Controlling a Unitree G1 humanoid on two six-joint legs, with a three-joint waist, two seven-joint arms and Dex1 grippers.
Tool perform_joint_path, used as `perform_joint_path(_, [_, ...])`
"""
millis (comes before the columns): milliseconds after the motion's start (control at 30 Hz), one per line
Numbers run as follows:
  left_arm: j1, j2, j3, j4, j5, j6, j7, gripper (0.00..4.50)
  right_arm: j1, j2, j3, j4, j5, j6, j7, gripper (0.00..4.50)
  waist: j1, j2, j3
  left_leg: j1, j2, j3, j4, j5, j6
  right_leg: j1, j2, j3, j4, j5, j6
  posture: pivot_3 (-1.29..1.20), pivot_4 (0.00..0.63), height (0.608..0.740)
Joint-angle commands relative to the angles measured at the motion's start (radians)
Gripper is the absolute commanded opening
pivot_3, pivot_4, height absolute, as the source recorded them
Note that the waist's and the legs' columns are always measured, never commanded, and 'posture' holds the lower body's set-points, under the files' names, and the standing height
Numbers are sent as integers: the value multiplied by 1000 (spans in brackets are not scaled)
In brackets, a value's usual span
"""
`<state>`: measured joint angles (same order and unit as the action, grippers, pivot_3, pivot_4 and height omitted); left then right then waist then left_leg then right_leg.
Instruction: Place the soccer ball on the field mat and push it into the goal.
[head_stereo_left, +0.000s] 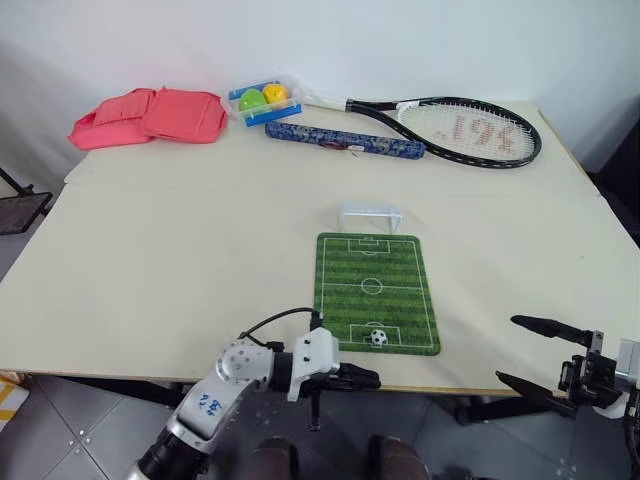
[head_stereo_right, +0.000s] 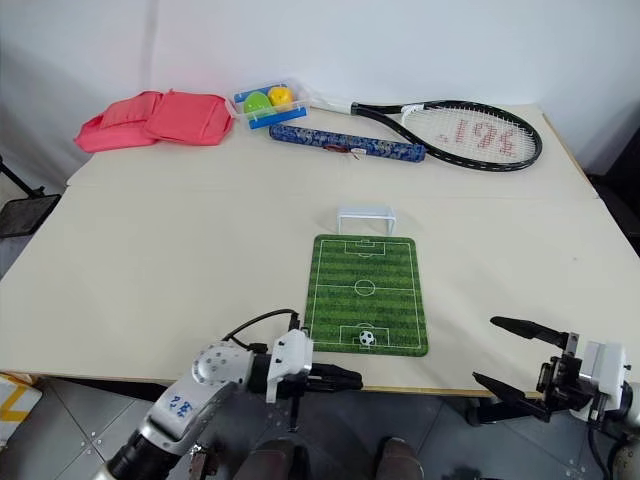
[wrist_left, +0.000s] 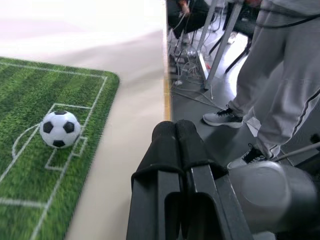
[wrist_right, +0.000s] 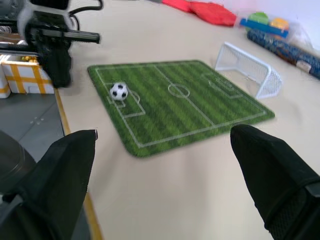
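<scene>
The soccer ball (head_stereo_left: 378, 338) rests on the field mat (head_stereo_left: 376, 292), inside the penalty box at the mat's near end. At the mat's far end stands the white goal (head_stereo_left: 369, 216), its mouth facing the mat. My left gripper (head_stereo_left: 372, 380) is shut and empty; it hangs just off the table's front edge, a little nearer than the ball and apart from it. In the left wrist view its fingers (wrist_left: 175, 145) press together, with the ball (wrist_left: 59, 129) off to one side. My right gripper (head_stereo_left: 522, 350) stands open and empty at the front right corner.
Along the table's far side lie a tennis racket (head_stereo_left: 470, 128), a blue patterned case (head_stereo_left: 345, 140), a clear box with a green and a yellow ball (head_stereo_left: 263, 99) and a pink pouch (head_stereo_left: 150, 116). A person's legs (wrist_left: 280, 85) stand beyond the table's edge.
</scene>
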<state>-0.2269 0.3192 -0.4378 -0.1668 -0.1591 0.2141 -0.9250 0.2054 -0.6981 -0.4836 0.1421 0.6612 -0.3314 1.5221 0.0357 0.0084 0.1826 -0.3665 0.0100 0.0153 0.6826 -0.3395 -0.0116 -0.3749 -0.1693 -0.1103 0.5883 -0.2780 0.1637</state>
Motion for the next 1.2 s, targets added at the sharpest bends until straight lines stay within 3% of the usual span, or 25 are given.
perform_joint_path(33, [-41, -46, -10, 37, 25, -5, 49, 17, 34, -8, -46, -38, 24, -21, 16, 4500, -1, 0, 0, 0, 0, 0, 0, 0, 0, 0, 0, 0, 0, 0, 0, 0, 150, 740])
perform_joint_path(300, [-100, -76, 1, 127, 38, -25, 62, 17, 101, 28, -51, -99, 22, -32, -34, 4500, -6, 0, 0, 0, 0, 0, 0, 0, 0, 0, 0, 0, 0, 0, 0, 0, 150, 740])
perform_joint_path(400, [-165, -129, 22, 228, 63, -56, 119, 17, 120, 55, -50, -121, 10, -36, -71, 4500, 0, 0, 0, 0, 0, 0, 0, 0, 0, 0, 0, 0, 0, 0, 0, 0, 150, 740])
perform_joint_path(633, [-384, -242, 157, 548, 136, -290, 363, 17, 65, 169, -69, -194, -40, -29, -357, 4500, 7, 0, 0, -1, 0, 1, 1, 1, 0, -1, 0, 1, -1, 0, 0, 0, 150, 740])
perform_joint_path(767, [-397, -220, 235, 495, 23, -353, 263, 17, 45, 197, -72, -208, -64, -33, -463, 4500, 6, 0, 0, -1, 0, 1, 0, 1, -1, -2, 0, 1, 0, 0, 0, 0, 150, 740])
perform_joint_path(967, [-320, -44, 343, 284, -159, -264, 53, 17, 39, 197, -52, -208, -63, -37, -497, 4500, 0, 0, 0, -1, 1, 1, -1, 0, -1, -2, 1, 0, 0, 0, 0, 0, 150, 740])
perform_joint_path(1100, [-225, 197, 522, 212, -253, -192, -45, 17, -6, 176, -50, -152, -56, -43, -476, 4500, -19, 1, 0, -1, 1, 2, 0, 0, -1, -2, 1, 1, 1, 0, 0, 0, 150, 740])
perform_joint_path(1200, [-132, 326, 592, 201, -231, -208, -75, 17, -46, 155, -55, -97, -46, -51, -437, 4500, -25, 1, 0, 0, 3, 2, -1, 0, -1, -2, 3, 2, 1, 0, -1, 0, 150, 740])
